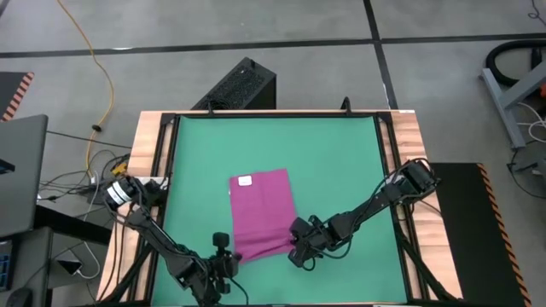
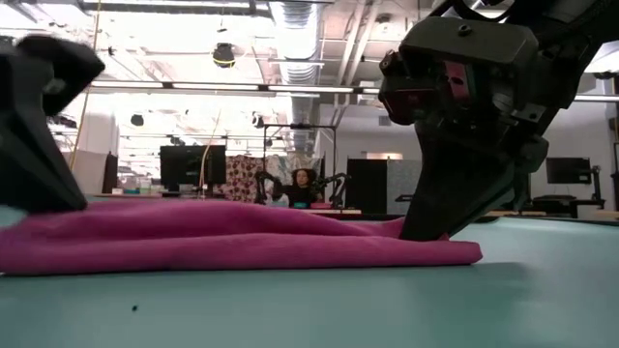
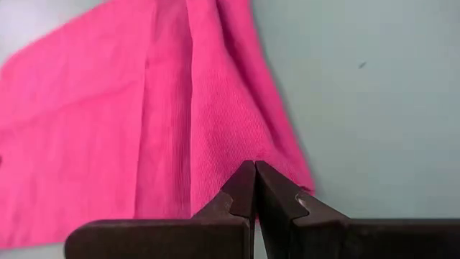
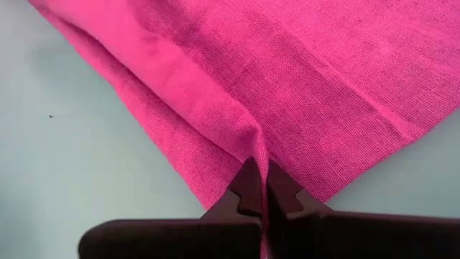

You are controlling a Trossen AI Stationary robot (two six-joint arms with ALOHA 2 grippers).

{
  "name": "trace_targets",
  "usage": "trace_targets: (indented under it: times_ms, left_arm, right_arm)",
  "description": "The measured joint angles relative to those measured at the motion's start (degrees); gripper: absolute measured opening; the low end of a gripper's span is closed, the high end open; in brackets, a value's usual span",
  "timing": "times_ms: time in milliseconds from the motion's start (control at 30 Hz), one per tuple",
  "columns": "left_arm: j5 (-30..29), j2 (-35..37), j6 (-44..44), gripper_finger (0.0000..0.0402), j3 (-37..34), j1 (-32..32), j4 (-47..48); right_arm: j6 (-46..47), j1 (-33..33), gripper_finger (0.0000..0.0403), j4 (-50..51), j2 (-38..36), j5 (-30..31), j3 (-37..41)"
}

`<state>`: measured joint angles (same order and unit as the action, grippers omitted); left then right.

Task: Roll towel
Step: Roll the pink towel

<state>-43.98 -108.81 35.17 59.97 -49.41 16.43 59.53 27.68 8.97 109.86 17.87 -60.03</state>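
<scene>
The magenta towel (image 1: 263, 213) lies flat on the green table mat, its white tag (image 1: 245, 180) at the far left corner. My left gripper (image 1: 225, 249) is shut at the towel's near left corner; its wrist view (image 3: 255, 171) shows this too. My right gripper (image 1: 297, 245) is shut at the near right corner, as its wrist view (image 4: 259, 173) also shows. In the low view the towel (image 2: 232, 237) lies low on the mat, with the right gripper (image 2: 435, 224) standing on its right end and the left arm (image 2: 39, 126) at its left end. My left gripper is shut and empty above the towel's near edge by the left corner (image 3: 244, 155), slanting down from the table's near side. Folds in the cloth run under the fingertips. The towel rests on the mat. My right gripper pinches a raised ridge of cloth at the near right corner (image 4: 257, 147) between its two fingertips, slanting down from the table's near right. The cloth puckers into the fingers. The rest of the towel lies on the mat.
The green mat (image 1: 341, 162) is bare on the far side and to the right of the towel. Wooden table rims (image 1: 149, 153) run along both sides. A person sits in the room far behind the table (image 2: 302, 186).
</scene>
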Motion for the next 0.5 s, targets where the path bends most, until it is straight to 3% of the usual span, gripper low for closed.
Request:
trace_targets:
  times_ms: [333,500]
  left_arm:
    - [-2.5,0.0,2.0,0.0,-3.0,0.0,-1.5]
    - [-2.0,0.0,1.6,0.0,-3.0,0.0,-1.4]
  right_arm:
    - [0.0,0.2,0.002,0.0,0.0,0.3,0.0]
    - [-4.4,0.5,0.0037,-1.4,-0.3,0.4,0.0]
